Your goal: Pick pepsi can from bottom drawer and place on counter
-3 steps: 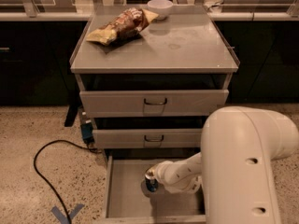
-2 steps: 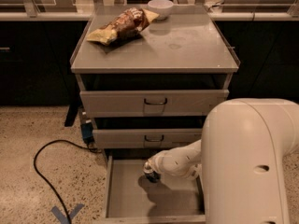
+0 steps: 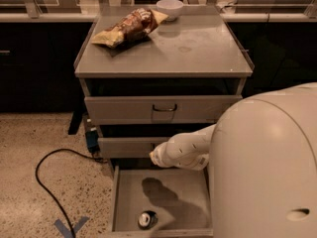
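Note:
The pepsi can (image 3: 147,218) is in the open bottom drawer (image 3: 193,192), close to its front wall and left of the middle, with its silver end facing up. My gripper (image 3: 155,156) is at the end of the white arm, above the back of the drawer and level with the middle drawer front. It is well apart from the can and casts a shadow on the drawer floor. The counter (image 3: 198,48) is the grey cabinet top above.
A chip bag (image 3: 128,28) lies at the counter's back left and a white bowl (image 3: 169,7) at its back edge. The top drawer front (image 3: 163,109) has a dark loop handle. A black cable (image 3: 47,182) runs over the speckled floor on the left. My white arm housing (image 3: 267,167) fills the lower right.
My gripper has risen out of the bottom drawer to the middle drawer's height. The can, which was at the gripper, now sits lower in view near the drawer's front wall.

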Tool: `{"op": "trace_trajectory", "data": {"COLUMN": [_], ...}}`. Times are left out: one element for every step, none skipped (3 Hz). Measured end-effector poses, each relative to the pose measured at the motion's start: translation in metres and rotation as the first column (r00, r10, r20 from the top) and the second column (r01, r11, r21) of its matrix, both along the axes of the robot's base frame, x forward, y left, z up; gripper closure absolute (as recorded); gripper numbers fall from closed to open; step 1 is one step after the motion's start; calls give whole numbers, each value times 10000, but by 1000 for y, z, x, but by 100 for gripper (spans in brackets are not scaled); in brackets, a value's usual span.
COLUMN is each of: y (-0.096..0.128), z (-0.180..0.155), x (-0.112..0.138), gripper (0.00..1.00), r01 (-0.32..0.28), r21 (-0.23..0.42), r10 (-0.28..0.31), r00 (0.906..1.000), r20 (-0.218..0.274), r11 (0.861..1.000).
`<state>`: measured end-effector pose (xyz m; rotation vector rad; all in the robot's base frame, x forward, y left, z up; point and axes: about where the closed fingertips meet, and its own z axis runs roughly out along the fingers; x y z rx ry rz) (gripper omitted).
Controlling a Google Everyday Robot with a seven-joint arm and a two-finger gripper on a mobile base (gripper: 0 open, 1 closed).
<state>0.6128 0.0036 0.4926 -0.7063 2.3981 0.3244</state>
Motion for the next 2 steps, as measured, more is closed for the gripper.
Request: {"op": "trace_trajectory", "data": {"y": [2,2], "z": [2,2], "x": [1,1], "gripper": [100,82], "r01": [-57,-56], "r21": [-4,-4], "r10": [57,56], "r00": [10000,10000], "r20": [53,51], "r11": [10000,10000]}}
